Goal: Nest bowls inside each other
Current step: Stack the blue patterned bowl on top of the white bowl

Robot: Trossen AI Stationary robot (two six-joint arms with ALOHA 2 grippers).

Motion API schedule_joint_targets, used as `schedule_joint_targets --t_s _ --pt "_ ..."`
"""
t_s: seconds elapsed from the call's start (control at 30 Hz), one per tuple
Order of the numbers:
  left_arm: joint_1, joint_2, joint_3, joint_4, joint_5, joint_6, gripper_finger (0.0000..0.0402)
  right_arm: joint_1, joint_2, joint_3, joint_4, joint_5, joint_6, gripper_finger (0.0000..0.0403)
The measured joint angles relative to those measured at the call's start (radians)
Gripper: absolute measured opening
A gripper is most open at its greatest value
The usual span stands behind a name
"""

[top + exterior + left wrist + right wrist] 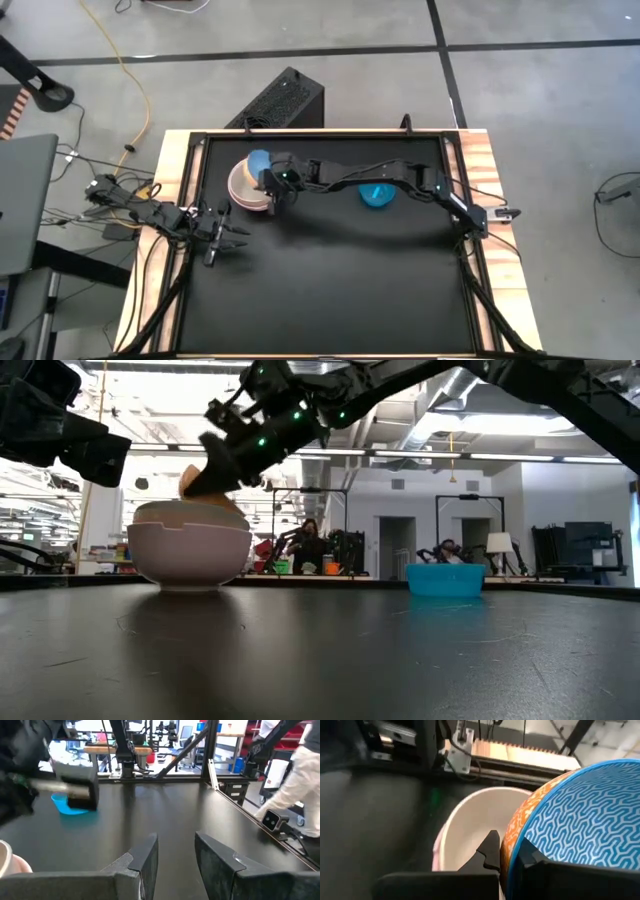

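Note:
A pink bowl [190, 555] stands on its base at the table's far left, with a cream-white bowl [470, 820] nested in it. My right gripper [272, 190] is shut on a light blue bowl [258, 160] that is patterned blue inside and orange outside. It holds this bowl tilted over the stack's mouth. A teal-blue bowl [377, 195] rests upright on the table to the right of the stack. My left gripper [175, 865] waits open near the table's left edge, nothing between its fingers. My right gripper pinches the light blue bowl's rim [516, 837], one finger [490, 851] on the orange outside and the other on the patterned inside. The fingers slant down from the table's right side. The bowl is steeply tilted, its lower part [195, 485] at the stack's mouth; whether it touches there I cannot tell.
Wooden rails [185, 190] border the black table top on its left and right. A black box [285, 100] stands on the floor beyond the far edge. A person in white [300, 780] shows beside the table in the left wrist view. Open table top lies toward the near edge.

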Motion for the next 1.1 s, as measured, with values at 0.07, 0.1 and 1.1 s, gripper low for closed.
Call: schedule_joint_targets --t_s 0.07,0.1,1.1 --pt "0.000 0.000 0.000 0.001 -0.001 0.000 0.0118 0.000 0.002 0.000 -0.030 -0.001 0.013 0.0014" --pt "0.000 0.000 0.000 0.000 0.000 0.000 0.0118 0.000 0.012 0.001 -0.005 -0.002 0.011 0.0014" --pt "0.000 0.000 0.000 0.000 -0.001 0.000 0.0118 0.001 0.025 0.002 -0.033 -0.023 0.017 0.0189"
